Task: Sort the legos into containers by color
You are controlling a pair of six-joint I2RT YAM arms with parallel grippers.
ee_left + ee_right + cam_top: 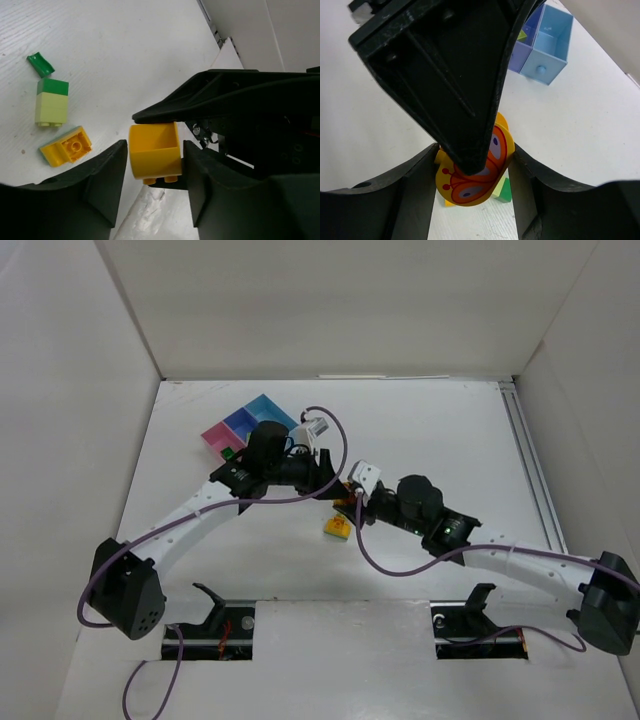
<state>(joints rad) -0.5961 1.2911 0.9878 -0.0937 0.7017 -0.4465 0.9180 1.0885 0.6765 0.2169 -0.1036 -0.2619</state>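
An orange-yellow lego with a butterfly print (492, 162) hangs above the table between both grippers. My right gripper (475, 155) is shut on it, fingers pressing its two sides. My left gripper (155, 150) straddles the same lego (152, 152) crosswise; a thin gap shows at its left finger (102, 180), so it reads as open. In the top view the grippers meet at mid-table, the left gripper (330, 482) and the right gripper (356, 500). The pink and blue containers (262, 410) stand behind them, with a green lego (229, 452) in a pink bin.
Loose legos lie below: a green curved piece (41, 64), a lime and green stack (52, 102), an orange-yellow brick (66, 146), also in the top view (337, 528). Blue bins (547, 45) lie beyond the right gripper. White walls enclose the table.
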